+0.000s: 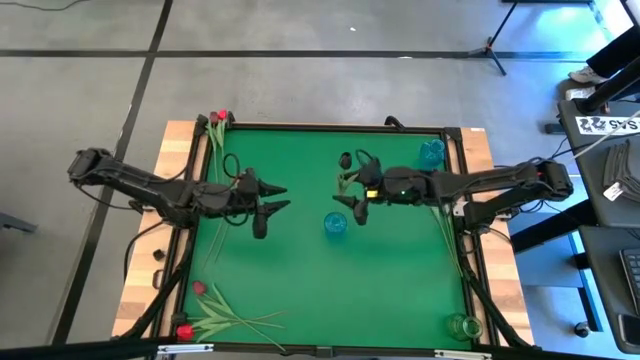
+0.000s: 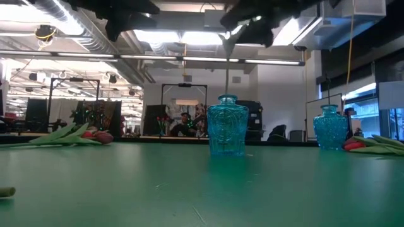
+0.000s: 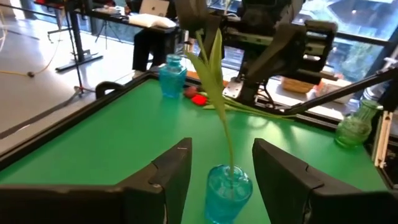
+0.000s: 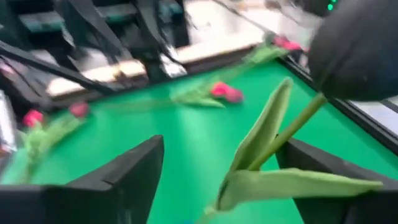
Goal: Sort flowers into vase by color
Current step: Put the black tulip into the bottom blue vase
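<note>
A near-black tulip (image 1: 346,160) stands with its stem foot in the blue vase (image 1: 335,224) at the table's middle; stem and leaves (image 3: 214,74) lean up toward my right gripper (image 1: 352,195). That gripper is open above the vase, with the stem and a leaf (image 4: 267,134) between its fingers. My left gripper (image 1: 280,198) hovers open to the left of the vase and points at it, holding nothing. In the low view the stem (image 2: 227,72) rises straight out of the vase (image 2: 227,126). My right gripper stands open around the upper stem (image 4: 298,121), level, coming from the table's right. One leaf (image 4: 292,183) lies in front of one finger (image 4: 336,171); whether it touches that finger I cannot tell. The flower's foot rests in the vase.
A second blue vase (image 1: 432,152) stands at the far right, and a clear green vase (image 1: 462,326) at the near right corner. Red and pink tulips lie at the far left corner (image 1: 215,125), at the near left corner (image 1: 205,312) and along the right edge (image 1: 447,235).
</note>
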`<state>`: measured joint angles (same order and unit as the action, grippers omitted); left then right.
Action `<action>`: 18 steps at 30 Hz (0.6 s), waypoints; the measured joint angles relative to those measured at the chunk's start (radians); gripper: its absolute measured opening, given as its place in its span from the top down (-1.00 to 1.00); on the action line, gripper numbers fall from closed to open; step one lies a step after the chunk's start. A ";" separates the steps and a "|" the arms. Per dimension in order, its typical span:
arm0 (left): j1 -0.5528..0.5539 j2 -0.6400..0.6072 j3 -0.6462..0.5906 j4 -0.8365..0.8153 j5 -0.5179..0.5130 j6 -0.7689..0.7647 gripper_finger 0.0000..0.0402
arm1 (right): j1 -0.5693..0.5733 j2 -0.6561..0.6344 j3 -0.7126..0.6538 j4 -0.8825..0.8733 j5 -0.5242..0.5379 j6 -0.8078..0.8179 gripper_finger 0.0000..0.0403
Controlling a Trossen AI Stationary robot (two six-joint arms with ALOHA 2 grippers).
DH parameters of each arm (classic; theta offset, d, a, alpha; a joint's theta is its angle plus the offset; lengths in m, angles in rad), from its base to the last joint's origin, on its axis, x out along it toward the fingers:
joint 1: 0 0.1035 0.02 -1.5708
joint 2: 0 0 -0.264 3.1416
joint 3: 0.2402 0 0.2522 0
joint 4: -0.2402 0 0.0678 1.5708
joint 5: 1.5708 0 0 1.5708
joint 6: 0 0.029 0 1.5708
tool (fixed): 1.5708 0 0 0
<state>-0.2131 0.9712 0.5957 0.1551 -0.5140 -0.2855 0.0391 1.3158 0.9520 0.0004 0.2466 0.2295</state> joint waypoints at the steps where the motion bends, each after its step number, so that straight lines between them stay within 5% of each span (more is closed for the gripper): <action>1: 0.005 -0.011 0.000 -0.016 0.000 0.001 0.16 | 0.000 -0.006 0.016 -0.049 0.005 0.001 -0.57; 6: 0.012 -0.038 0.000 -0.045 -0.002 0.003 0.16 | 0.000 -0.054 0.069 -0.225 -0.010 0.033 -0.60; 18: 0.009 -0.037 0.000 -0.052 -0.002 0.003 0.16 | 0.000 -0.110 0.096 -0.338 -0.065 0.055 -0.61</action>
<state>-0.2041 0.9340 0.5957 0.1030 -0.5162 -0.2825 0.0391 1.2060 1.0477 -0.3380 0.1814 0.2840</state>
